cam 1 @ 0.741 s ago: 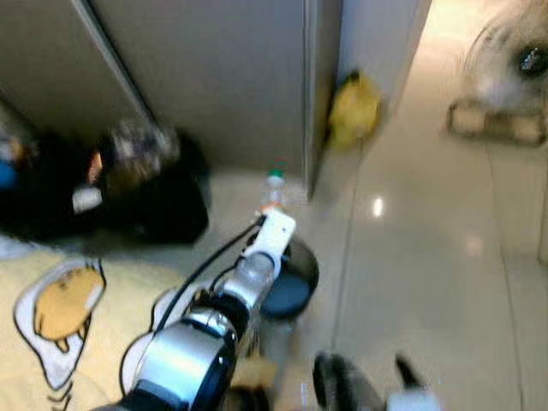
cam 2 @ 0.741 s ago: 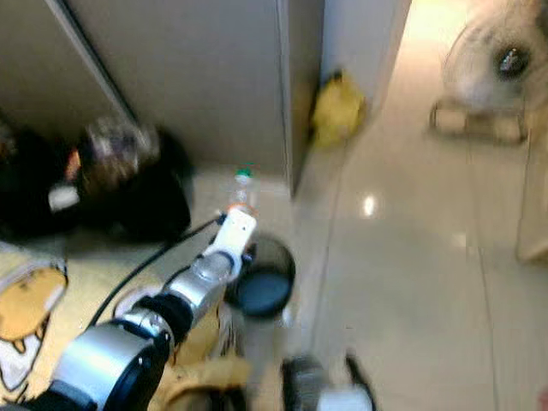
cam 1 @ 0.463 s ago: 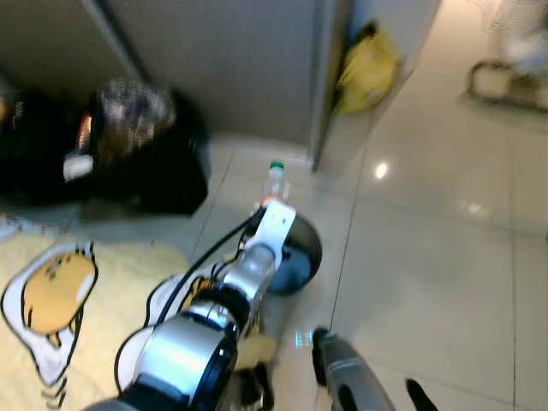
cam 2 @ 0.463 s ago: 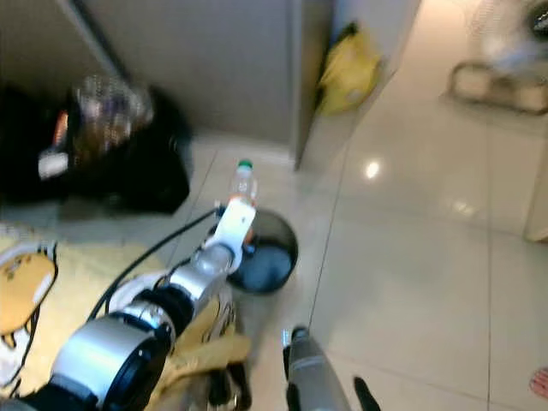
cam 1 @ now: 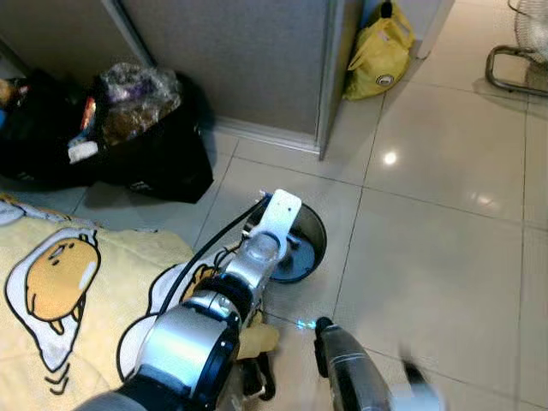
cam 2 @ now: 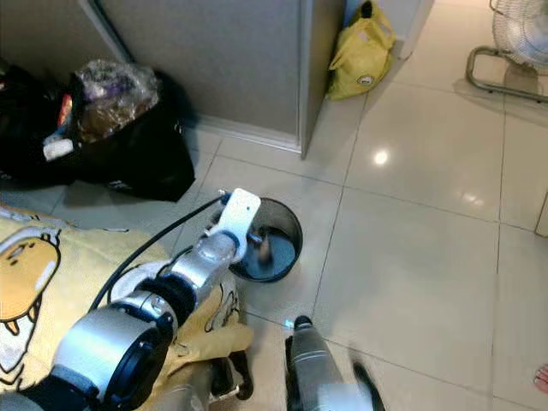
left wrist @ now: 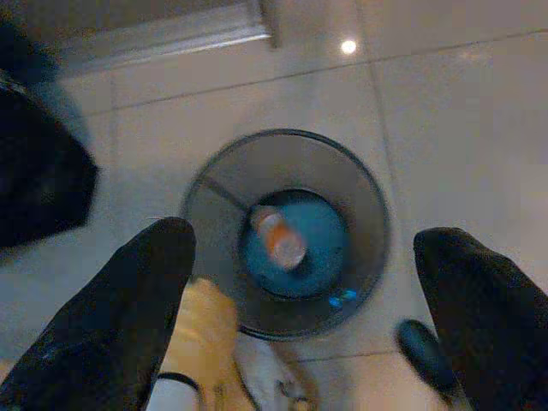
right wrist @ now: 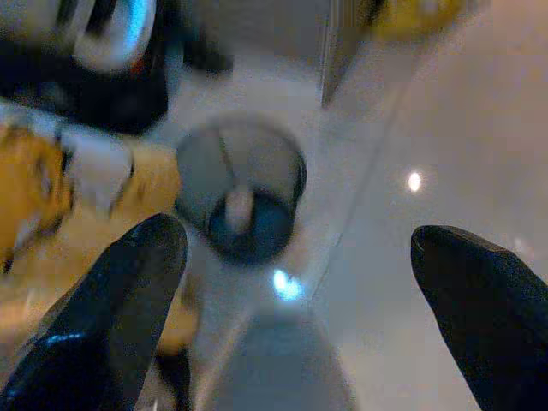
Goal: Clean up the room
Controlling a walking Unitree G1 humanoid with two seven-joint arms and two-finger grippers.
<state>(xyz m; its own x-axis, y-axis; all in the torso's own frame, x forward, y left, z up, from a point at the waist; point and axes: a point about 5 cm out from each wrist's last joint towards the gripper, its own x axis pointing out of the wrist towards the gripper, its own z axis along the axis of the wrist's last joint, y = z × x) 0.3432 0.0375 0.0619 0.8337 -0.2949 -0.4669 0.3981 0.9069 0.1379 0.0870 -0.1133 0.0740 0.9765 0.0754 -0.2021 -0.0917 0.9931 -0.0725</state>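
Head views: the left gripper (cam 2: 242,208) hangs over the bin (cam 2: 293,233) to the right of the yellow blanket (cam 1: 103,282). Left wrist: fingers (left wrist: 128,317) apart — bottle (left wrist: 276,238) inside the bin. Right wrist: right gripper (right wrist: 300,300) spread wide.

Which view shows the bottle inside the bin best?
The left wrist view: it looks straight down into the bin, with the bottle lying on its bottom. The right eye view shows it partly, behind the left arm. The right wrist view shows it blurred.

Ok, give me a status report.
Left gripper open above round dark mesh wastebasket. Clear plastic bottle with orange label inside it. Right gripper open, low.
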